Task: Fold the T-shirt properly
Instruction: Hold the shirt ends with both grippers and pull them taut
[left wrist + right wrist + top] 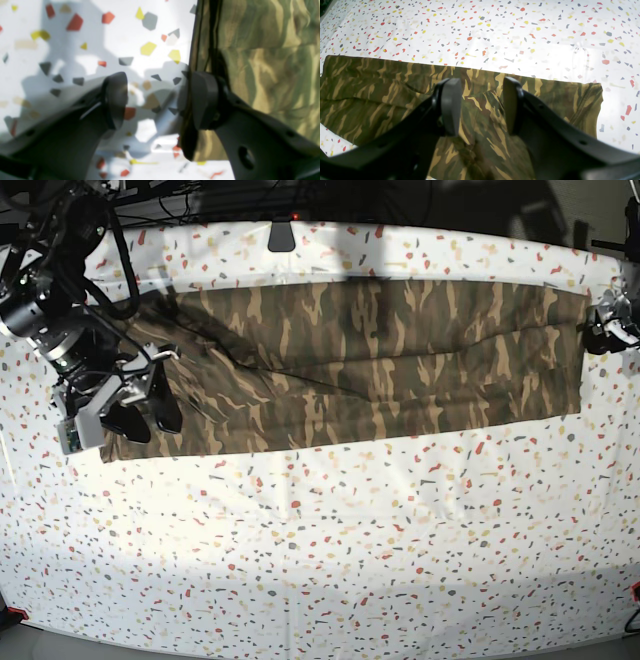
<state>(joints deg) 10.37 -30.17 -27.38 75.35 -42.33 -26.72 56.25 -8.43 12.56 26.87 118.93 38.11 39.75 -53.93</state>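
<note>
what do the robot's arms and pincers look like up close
Both pincers, left and right, are matte black, with two flat rounded pads on curved fingers pierced by small holes. In the base view the right arm is black with silver rings and dark cables looped above it.

You see the T-shirt (395, 100) in camouflage of olive green, brown and tan streaks, spread under and between the matte black fingers (450, 107) of the right gripper (480, 107). Beyond those fingers your tabletop (495, 32) is white, speckled with small red, yellow, grey and pale beige chips. Between the left gripper's (156, 100) dark grey fingers (116, 100) you get the same speckled white, with camouflage beside the right-hand one.
</note>
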